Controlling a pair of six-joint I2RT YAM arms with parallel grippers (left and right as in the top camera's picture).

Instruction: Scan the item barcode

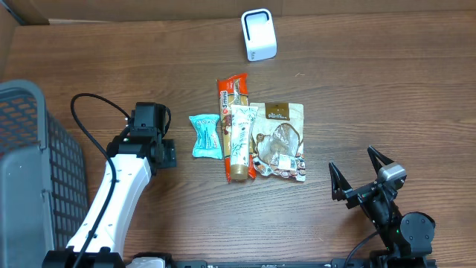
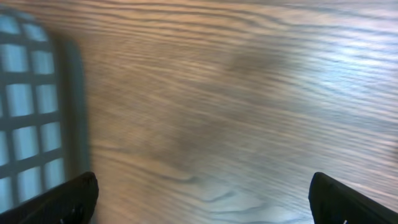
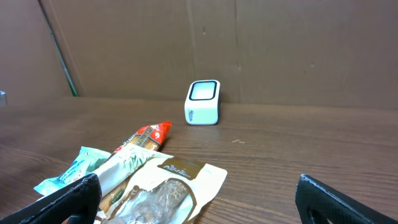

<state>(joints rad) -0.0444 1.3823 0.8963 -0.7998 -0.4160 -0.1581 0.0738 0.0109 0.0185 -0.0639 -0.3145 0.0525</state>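
Desk [image 1: 372, 89]: one. Packaged items: four, namely one teal pouch [image 1: 205, 136], one orange bar [image 1: 231, 85], one tube [image 1: 239, 141], one snack bag [image 1: 279, 138]. Scanner [image 1: 259, 34]: one. Basket [image 1: 30, 149]: one. Arms: two, namely one left arm [image 1: 123, 179] and one right arm [image 1: 390, 212].

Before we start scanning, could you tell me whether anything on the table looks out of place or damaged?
Nothing looks spilled or damaged. The only untidy spot is the cluster mid-table: the tube lies on the orange bar, with the snack pouch and teal packet crowded beside them. The scanner stands upright.
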